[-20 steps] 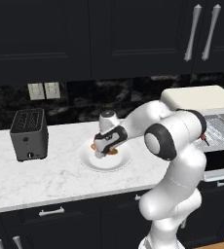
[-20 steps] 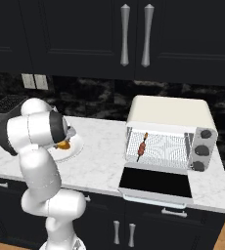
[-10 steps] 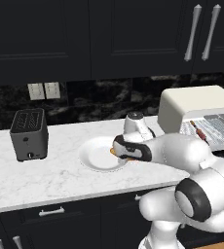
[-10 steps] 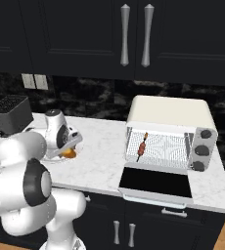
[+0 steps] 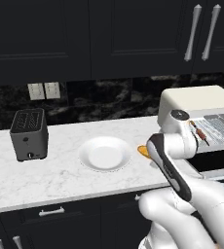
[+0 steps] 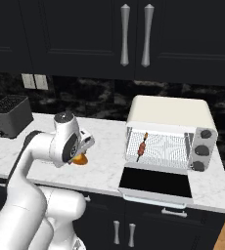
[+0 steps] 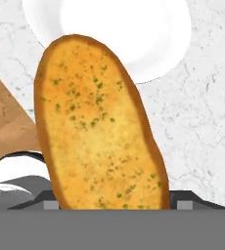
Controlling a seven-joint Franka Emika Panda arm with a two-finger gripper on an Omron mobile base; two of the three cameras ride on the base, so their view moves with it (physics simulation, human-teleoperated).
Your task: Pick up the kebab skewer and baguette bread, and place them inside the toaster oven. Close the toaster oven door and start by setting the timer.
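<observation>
1. I've got the baguette bread (image 7: 97, 127) clamped in my hand (image 7: 109, 202), one end down between the fingers and the rest sticking out in front of the hand camera. It's a flat golden slice with green herb flecks. From the left base view you just catch an orange edge of it (image 5: 143, 151) peeking out beside my arm.

2. The white plate (image 5: 105, 154) sits bare on the marble surface (image 5: 50, 180), and the bread hangs above the surface just beside the plate's rim, clear of both.

3. The kebab skewer (image 6: 142, 146) looks like it's in the toaster oven (image 6: 170, 132) already, lying on the wire rack. So I'd say the skewer half is done and I'm on the bread-carrying leg.

4. The toaster oven door (image 6: 156, 183) is dropped down flat and open, so the way in is clear. The oven is well off to one side of where my hand is now.

5. Next move, as I see it: swing the bread across above the surface, come in over the lowered door, and set it on the rack next to the skewer without knocking it. Then let go, back out, lift the door shut and turn the timer knob (image 6: 200, 151), though I can't tell which of the knobs that is.

6. The slot toaster (image 5: 29, 133) over at the far end is nothing to do with this.
</observation>
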